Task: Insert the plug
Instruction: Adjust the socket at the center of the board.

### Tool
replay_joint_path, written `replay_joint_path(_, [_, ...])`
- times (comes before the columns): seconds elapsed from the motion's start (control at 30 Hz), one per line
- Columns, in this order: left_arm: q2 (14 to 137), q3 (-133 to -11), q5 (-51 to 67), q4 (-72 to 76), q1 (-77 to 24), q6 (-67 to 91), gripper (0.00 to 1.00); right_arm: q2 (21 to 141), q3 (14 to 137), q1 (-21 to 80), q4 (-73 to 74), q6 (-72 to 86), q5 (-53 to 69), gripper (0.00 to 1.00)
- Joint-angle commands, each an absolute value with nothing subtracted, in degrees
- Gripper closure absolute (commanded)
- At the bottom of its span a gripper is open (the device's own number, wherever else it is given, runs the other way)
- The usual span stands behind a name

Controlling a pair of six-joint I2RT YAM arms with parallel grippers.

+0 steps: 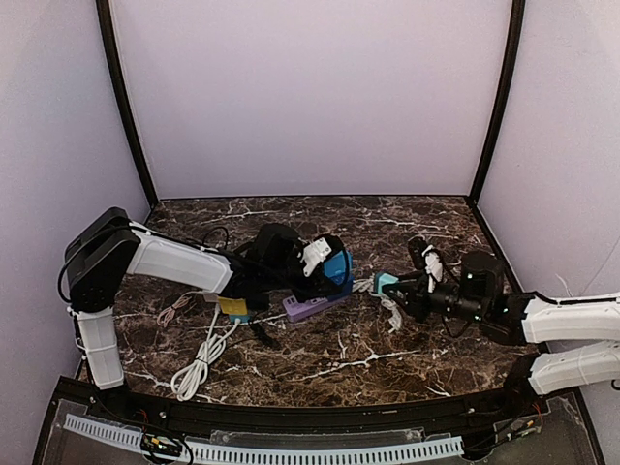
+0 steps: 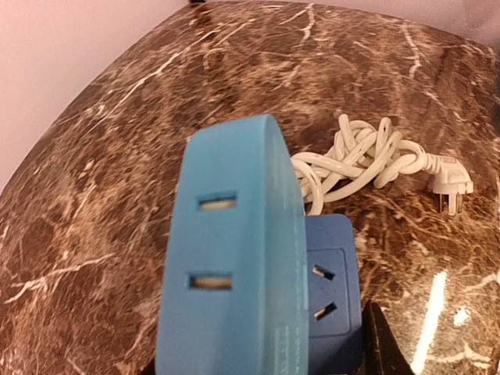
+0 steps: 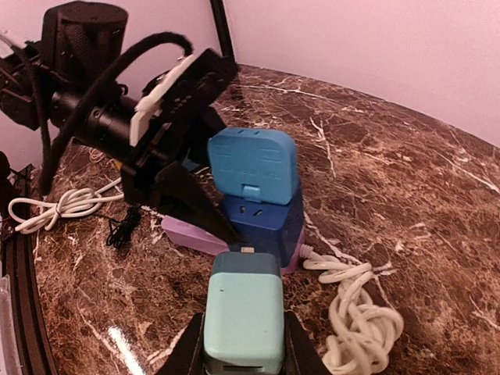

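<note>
Teal plug (image 3: 242, 312), clamped in the right end effector (image 3: 244, 348), is judged light, rigid and smooth; hold its flat flanks. Right wrist: blue socket block (image 3: 251, 168) stands just ahead, gripped by the left end effector (image 3: 219, 152). Left wrist: its slotted face is in the lower middle of the view. Top: plug and block are near, not touching.
</note>
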State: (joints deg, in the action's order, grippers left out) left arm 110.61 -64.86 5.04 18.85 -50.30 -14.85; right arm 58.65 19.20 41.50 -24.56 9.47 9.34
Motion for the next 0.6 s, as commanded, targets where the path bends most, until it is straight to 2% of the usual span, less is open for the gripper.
replay_joint_path(0.0, [109.91, -61.71, -9.52, 13.07, -49.53, -11.52, 0.99, 65.42, 16.63, 48.72, -40.66, 3.55, 5.87, 1.0])
replay_joint_path(0.27, [109.84, -59.43, -3.94, 13.69, -49.57, -7.65, 0.99, 85.18, 15.02, 51.13, -64.57, 3.11, 5.56, 1.0])
replay_joint_path(0.33, [109.39, -58.77, -2.36, 14.31, -49.57, -8.08, 0.95, 88.16, 14.86, 51.11, -69.87, 2.43, 6.02, 1.0])
replay_joint_path(0.37, [109.1, -58.48, -1.27, 14.96, -49.46, -8.17, 0.84, 89.05, 14.96, 51.15, -71.2, 2.19, 6.14, 1.0])
replay_joint_path(0.4, [108.53, -57.88, -0.72, 15.65, -49.43, -8.68, 0.77, 89.59, 15.32, 51.15, -71.4, 2.0, 6.24, 1.0])
replay_joint_path(0.43, [108.19, -57.34, 1.84, 16.09, -49.45, -9.17, 0.61, 89.95, 15.7, 51.15, -70.48, 1.78, 6.33, 1.0])
replay_joint_path(0.47, [107.4, -57.01, 3.07, 16.92, -49.42, -10.31, 0.53, 90.13, 16.09, 51.11, -69.62, 1.5, 6.62, 1.0])
replay_joint_path(0.53, [106.16, -56.2, 9.21, 17.18, -48.78, -12.82, 0.26, 90.36, 16.42, 51.14, -68.97, 0.97, 7.44, 1.0])
replay_joint_path(0.57, [105.77, -56.08, 10.54, 16.85, -48.47, -13.8, 0.22, 90.28, 16.37, 51.14, -68.92, 0.81, 7.7, 1.0])
